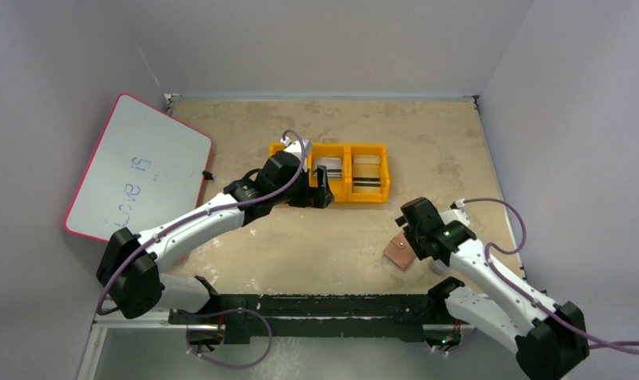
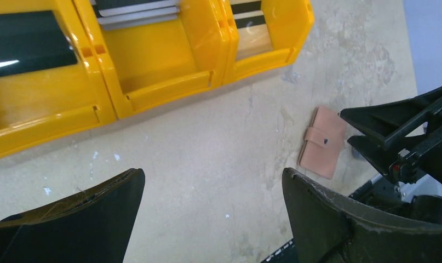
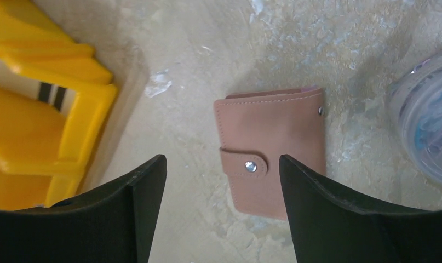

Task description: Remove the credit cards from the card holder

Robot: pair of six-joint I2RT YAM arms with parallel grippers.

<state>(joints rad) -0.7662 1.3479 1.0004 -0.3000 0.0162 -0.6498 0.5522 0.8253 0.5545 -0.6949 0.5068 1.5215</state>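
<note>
Target sits right under the right gripper (image 3: pixel 221 161), jaws spread wide: small tan-brown leather card holder (image 3: pixel 270 148), snapped shut, flat on the table (image 3: pixel 207 44), long axis crosswise to their closing line; the left gripper (image 2: pixel 212 175), also open, hangs well apart.

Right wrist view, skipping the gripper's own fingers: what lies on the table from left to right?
orange tray → card holder, closed with its tab snapped → pale translucent round container, cut off by the right edge.
</note>
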